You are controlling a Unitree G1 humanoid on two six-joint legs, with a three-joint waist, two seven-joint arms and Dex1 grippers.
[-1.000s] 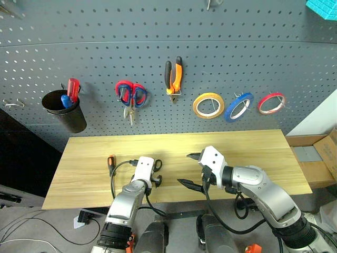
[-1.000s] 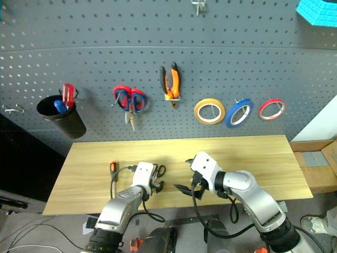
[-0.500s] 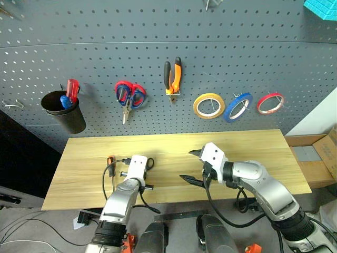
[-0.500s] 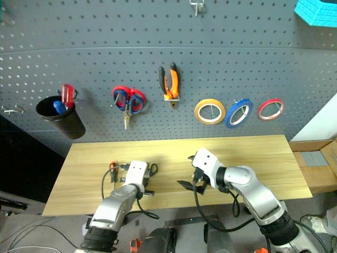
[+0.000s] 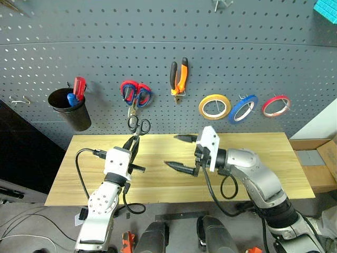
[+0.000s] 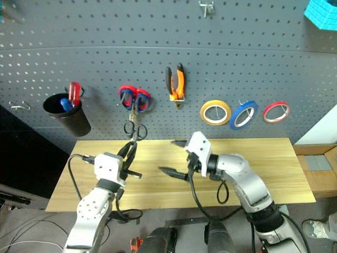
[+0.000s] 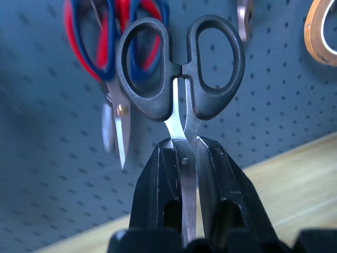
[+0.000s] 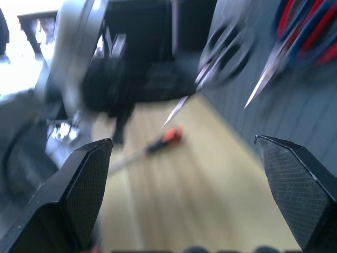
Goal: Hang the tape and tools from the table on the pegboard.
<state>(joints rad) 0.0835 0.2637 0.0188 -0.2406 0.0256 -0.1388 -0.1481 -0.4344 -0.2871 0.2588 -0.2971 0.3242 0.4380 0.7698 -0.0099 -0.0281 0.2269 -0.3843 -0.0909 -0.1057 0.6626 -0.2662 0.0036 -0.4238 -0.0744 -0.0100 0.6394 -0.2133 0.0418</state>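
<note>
The left claw (image 5: 132, 143) is clamped on the blades of the small black-handled steel scissors (image 5: 138, 126) – lifted off the light wood bench (image 5: 253, 142), handles up before the dark grey pegboard (image 5: 105, 31) – while the right claw (image 5: 179, 153) gapes wide, empty.

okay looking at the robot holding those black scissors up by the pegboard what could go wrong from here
The left tool pinches the black scissors by the thin blades alone, handles up, so they could slip or swing before reaching a hook.

The handles hang just below the red-and-blue scissors already on the pegboard; a careless lift might knock them off.

The right tool stands open close beside the left one, so the arms could bump.
</note>
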